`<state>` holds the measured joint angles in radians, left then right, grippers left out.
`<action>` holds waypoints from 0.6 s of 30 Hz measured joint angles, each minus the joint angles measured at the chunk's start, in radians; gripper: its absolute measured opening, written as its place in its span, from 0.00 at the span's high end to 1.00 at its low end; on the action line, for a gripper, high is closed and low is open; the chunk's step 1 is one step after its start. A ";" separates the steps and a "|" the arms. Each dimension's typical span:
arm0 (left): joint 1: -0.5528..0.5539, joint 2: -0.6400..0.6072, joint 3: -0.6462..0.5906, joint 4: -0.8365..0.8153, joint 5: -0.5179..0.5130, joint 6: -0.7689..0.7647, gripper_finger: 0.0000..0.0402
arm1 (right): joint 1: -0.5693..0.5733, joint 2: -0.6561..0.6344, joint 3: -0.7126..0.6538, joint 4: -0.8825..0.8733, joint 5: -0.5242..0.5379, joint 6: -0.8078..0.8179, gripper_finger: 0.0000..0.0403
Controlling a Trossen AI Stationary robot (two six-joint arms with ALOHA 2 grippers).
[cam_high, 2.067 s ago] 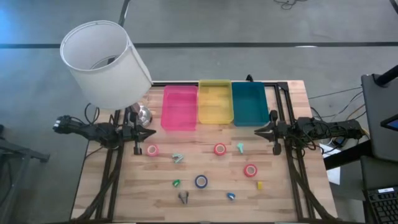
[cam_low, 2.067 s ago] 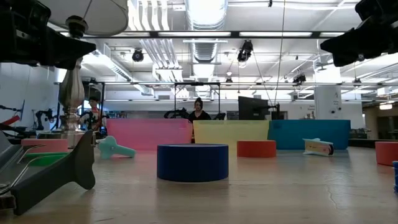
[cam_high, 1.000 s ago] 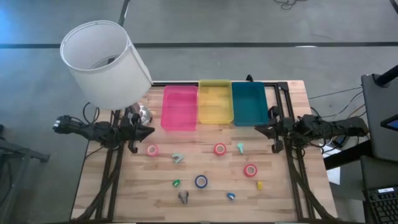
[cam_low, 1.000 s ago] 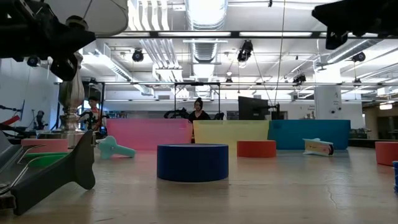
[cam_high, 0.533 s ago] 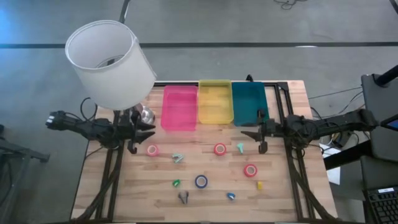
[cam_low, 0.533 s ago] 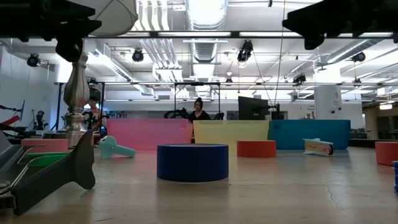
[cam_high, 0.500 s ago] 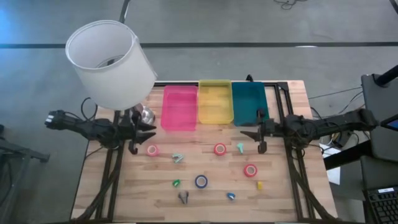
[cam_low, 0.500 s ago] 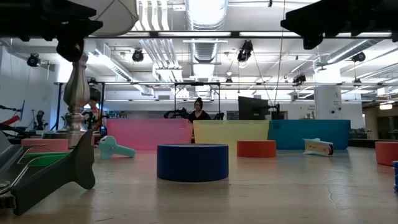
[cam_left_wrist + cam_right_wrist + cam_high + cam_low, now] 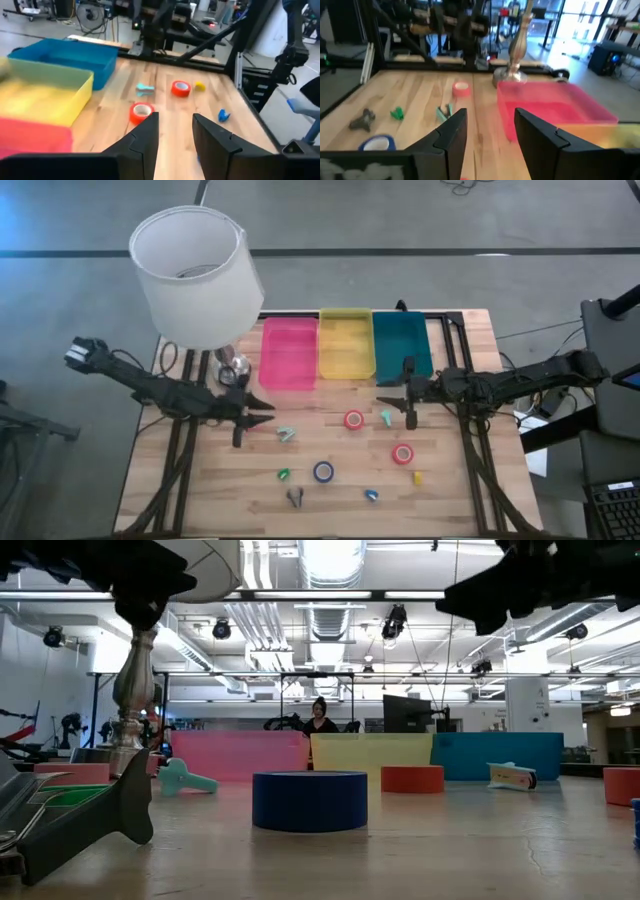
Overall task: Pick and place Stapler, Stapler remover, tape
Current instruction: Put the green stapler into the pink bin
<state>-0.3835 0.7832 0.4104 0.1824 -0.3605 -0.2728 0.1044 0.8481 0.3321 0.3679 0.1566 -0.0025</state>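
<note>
four rolls of tape lie on the wooden table point(image 9: 470, 330): a pink one point(image 9: 461, 88) now covered in the high view by the left gripper point(image 9: 262, 408), a red one point(image 9: 353, 420) near the middle, another red one point(image 9: 402, 453) to the right, and a dark blue one point(image 9: 323, 471) toward the front. small pieces are scattered among them: a teal one point(image 9: 386, 417) just beside the middle red roll, a pale green one point(image 9: 287, 434), a bright green one point(image 9: 283, 474), a grey one point(image 9: 295, 497), a blue one point(image 9: 371, 495) and a yellow one point(image 9: 417, 477); which of these is the stapler or the remover cannot be told

three bins stand side by side along the far edge: pink point(image 9: 288, 352), yellow point(image 9: 345, 343), teal point(image 9: 401, 345). a lamp with a white shade point(image 9: 195, 275) stands at the far left corner, its shade overhanging the left arm

the left gripper hangs over the table's left half, fingers point(image 9: 146, 137) parted by a narrow gap and holding nothing. the right gripper point(image 9: 392, 400) hovers in front of the teal bin, just beside the teal piece, its fingers point(image 9: 451, 132) likewise a little apart and bare

the front edge and the strip between bins and rolls lie open
</note>
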 joint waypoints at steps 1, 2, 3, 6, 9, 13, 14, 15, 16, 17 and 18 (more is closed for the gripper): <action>-0.005 0.037 0.014 -0.006 0.000 -0.011 0.70 | 0.000 0.008 0.000 -0.006 0.000 0.003 0.60; -0.010 0.071 0.028 -0.012 -0.001 -0.021 0.70 | 0.000 0.015 0.000 -0.014 0.000 0.009 0.61; -0.015 0.104 0.042 -0.016 -0.001 -0.027 0.70 | 0.000 0.022 -0.001 -0.022 0.000 0.025 0.61; -0.025 0.180 0.083 -0.015 -0.005 -0.005 0.70 | 0.000 0.043 -0.002 -0.022 0.000 0.084 0.62; -0.026 0.212 0.101 -0.081 -0.056 0.016 0.70 | 0.000 0.060 -0.002 -0.021 -0.001 0.117 0.63; -0.026 0.209 0.109 -0.086 -0.127 -0.039 0.70 | 0.000 0.075 -0.002 -0.020 -0.002 0.157 0.64; -0.026 0.208 0.109 -0.082 -0.121 -0.061 0.70 | 0.000 0.079 -0.002 -0.020 -0.002 0.163 0.65; -0.027 0.209 0.109 -0.080 -0.110 -0.084 0.70 | 0.000 0.083 -0.002 -0.020 -0.002 0.163 0.65; -0.029 0.212 0.109 -0.075 -0.100 -0.108 0.70 | 0.000 0.085 -0.002 -0.020 -0.002 0.161 0.65; -0.033 0.219 0.109 -0.060 -0.095 -0.130 0.70 | 0.000 0.087 -0.002 -0.020 -0.002 0.157 0.65; -0.037 0.229 0.109 -0.038 -0.087 -0.144 0.70 | 0.000 0.089 -0.002 -0.019 -0.002 0.155 0.65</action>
<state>-0.4210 1.0127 0.5190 0.1443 -0.4473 -0.4171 0.1043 0.9375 0.3305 0.3492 0.1547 0.1524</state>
